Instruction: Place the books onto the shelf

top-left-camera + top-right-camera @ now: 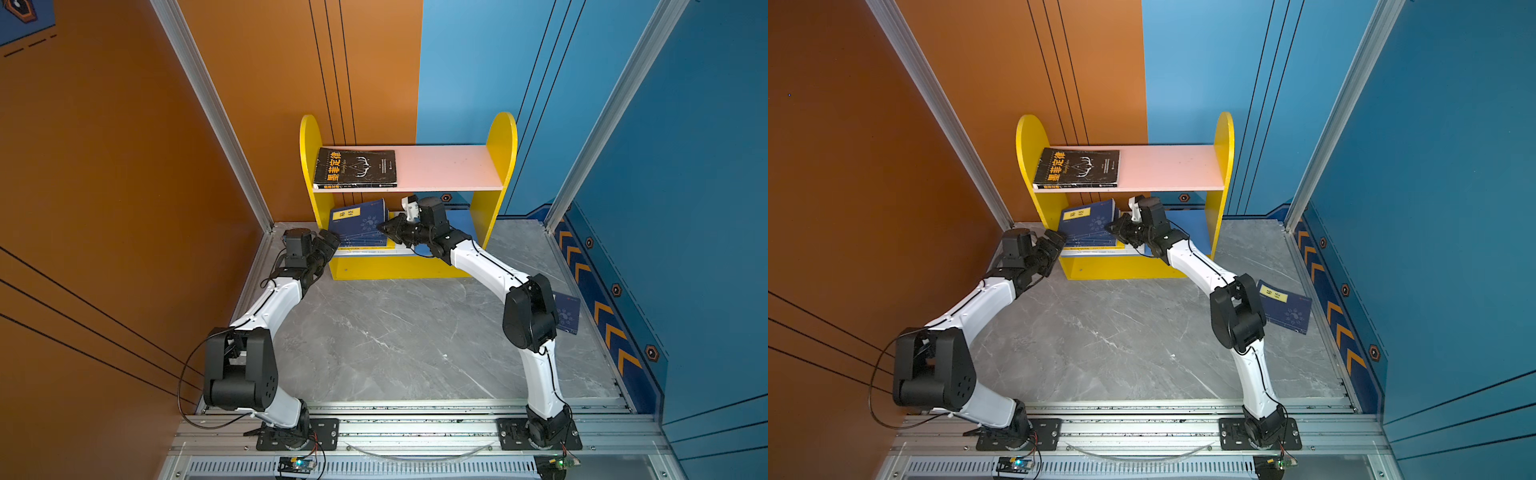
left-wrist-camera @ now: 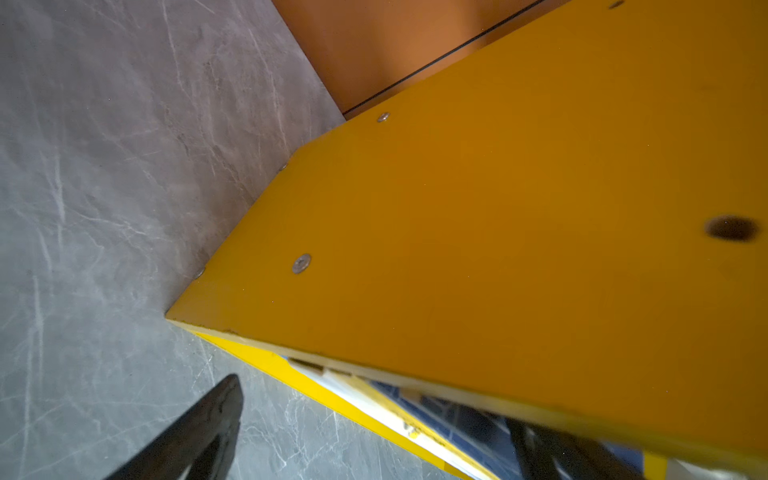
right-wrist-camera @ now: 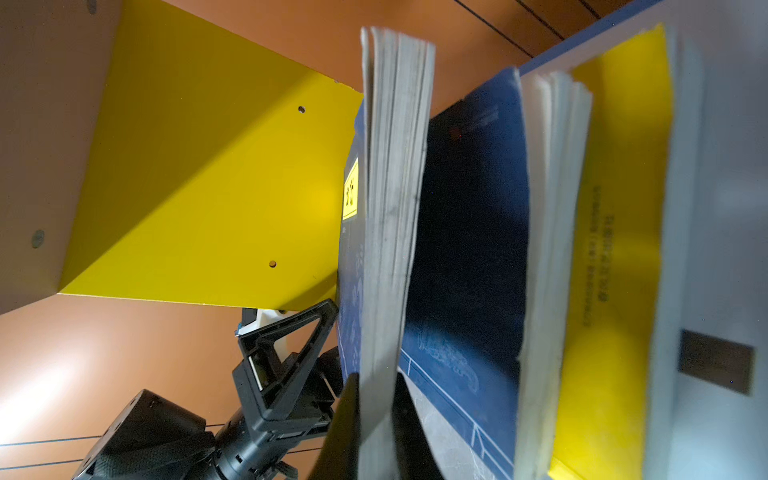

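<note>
Top views: our right tool (image 1: 381, 228) is clamped on a navy book (image 1: 358, 220), tilting it above the stack (image 1: 365, 248) on the shelf (image 1: 395, 268). The left tool (image 1: 331, 242) sits by the side panel (image 1: 309, 166), and a spare navy book (image 1: 1285, 308) lies on the bench (image 1: 395, 340).
Left wrist: jaws wide, one finger outside the panel; we'd guess it's bracing.
Right wrist: pinch on the page edge, probably so we can lay it flat.

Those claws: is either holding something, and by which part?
The right gripper pinches the top navy book by its page edge; the left gripper stands open.
</note>
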Robot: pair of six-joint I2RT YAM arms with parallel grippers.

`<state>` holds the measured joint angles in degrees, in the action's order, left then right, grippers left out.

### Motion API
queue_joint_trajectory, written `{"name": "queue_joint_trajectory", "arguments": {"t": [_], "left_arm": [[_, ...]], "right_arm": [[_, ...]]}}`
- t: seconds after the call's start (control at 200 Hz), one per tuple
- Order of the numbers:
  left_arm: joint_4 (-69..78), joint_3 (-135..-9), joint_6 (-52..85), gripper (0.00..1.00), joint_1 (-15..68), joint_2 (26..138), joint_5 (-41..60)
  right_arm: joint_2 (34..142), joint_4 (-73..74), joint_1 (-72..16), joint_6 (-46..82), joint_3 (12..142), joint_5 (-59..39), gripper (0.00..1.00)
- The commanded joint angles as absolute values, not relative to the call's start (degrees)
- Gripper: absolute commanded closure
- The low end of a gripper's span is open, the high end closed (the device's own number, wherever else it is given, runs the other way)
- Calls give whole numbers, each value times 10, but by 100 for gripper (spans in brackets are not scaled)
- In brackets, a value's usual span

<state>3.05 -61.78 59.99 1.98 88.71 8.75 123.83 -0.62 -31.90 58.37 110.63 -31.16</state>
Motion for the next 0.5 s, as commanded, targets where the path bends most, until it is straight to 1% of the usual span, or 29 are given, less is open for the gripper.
{"name": "queue_joint_trajectory", "arguments": {"t": [0.0,0.12,0.265,0.411,0.496], "left_arm": [[16,-633,599,2,26,900,52],[6,-630,594,2,31,908,31],[-9,-629,596,2,31,915,25],[-17,-630,596,2,31,915,19],[-18,-631,595,2,31,915,19]], "right_arm": [[1250,-14,-323,569,1127,-301,95],[1256,-26,-323,568,1139,-300,94],[1254,-47,-323,555,1146,-284,85],[1243,-104,-322,519,1158,-254,76],[1237,-141,-321,497,1166,-231,74]]}}
